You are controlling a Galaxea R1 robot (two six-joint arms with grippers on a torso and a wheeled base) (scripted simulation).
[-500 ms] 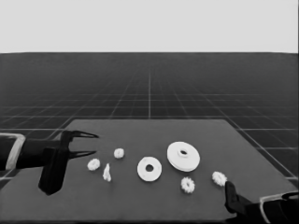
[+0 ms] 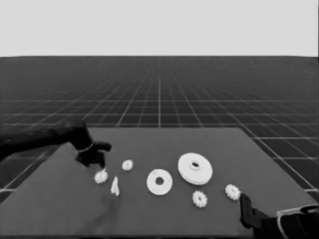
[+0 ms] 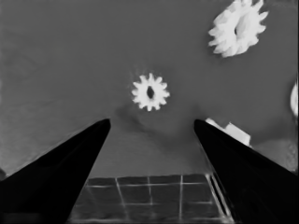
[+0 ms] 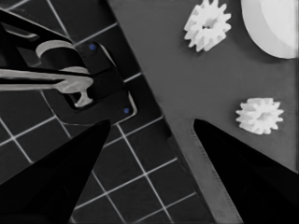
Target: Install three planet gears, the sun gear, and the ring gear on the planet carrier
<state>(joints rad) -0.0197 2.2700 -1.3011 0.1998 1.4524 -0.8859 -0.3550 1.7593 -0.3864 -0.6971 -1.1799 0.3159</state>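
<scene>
1. Resting toward the right of the table [image 2: 65, 199]: larger round part [image 2: 195, 168].
2. Lying just left of it, apart: smaller round part [image 2: 159, 182].
3. Hanging over the leftmost gear [image 2: 101, 176], fingers spread wide, holding nothing: left gripper [image 2: 94, 162].
4. Waiting at the near right corner, fingers apart: right gripper [image 4: 149, 135].
5. Sitting just beside that gear: thin white piece [image 2: 115, 186].
</scene>
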